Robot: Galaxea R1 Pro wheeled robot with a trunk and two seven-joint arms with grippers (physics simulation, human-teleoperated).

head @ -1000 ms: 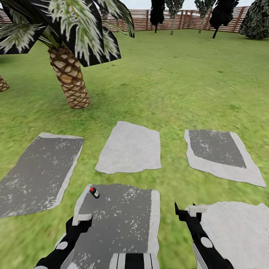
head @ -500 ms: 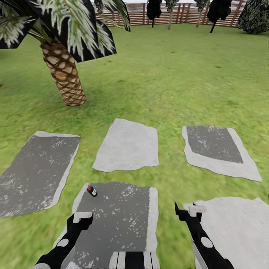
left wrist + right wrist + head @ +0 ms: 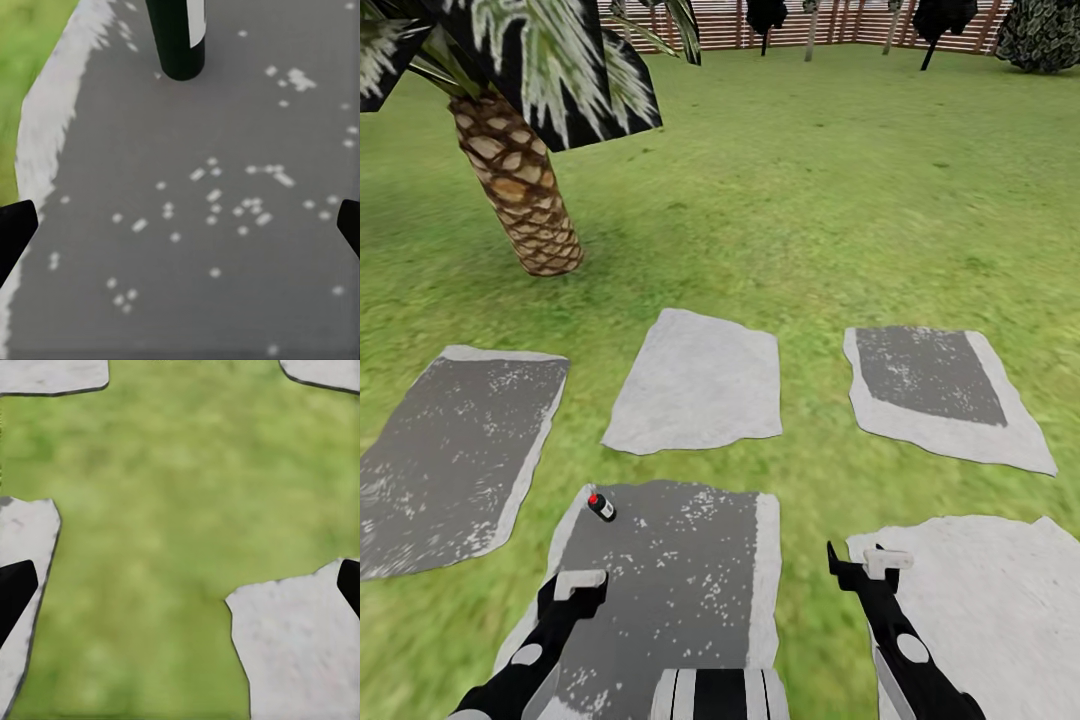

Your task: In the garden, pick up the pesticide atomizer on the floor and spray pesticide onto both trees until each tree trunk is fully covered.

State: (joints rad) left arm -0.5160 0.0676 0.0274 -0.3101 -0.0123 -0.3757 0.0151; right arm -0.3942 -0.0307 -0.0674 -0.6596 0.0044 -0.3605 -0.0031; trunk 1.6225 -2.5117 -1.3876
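The pesticide atomizer (image 3: 600,506), a small dark bottle with a red top, stands near the far left corner of a grey paving slab (image 3: 680,580), close to the grass floor (image 3: 810,200). My left gripper (image 3: 575,588) hangs open a short way behind it, over the same slab. In the left wrist view its fingertips (image 3: 15,232) sit wide apart above speckled grey stone. My right gripper (image 3: 867,568) is open over a strip of grass between slabs, with nothing between its fingers (image 3: 15,589). Two pale straight tree trunks (image 3: 809,38) stand far off by the fence.
A short palm (image 3: 520,190) with a woven brown trunk stands at the left. Several stone slabs (image 3: 695,385) lie in the grass ahead. A brown slat fence (image 3: 710,20) and dark conifers (image 3: 765,15) close the far end. A black cylinder with a white stripe (image 3: 176,37) at the bottom of the view is part of my own body.
The whole picture has slid as the camera moved: the fence and the far trees have shifted toward the top edge. Both arms keep their place in the view.
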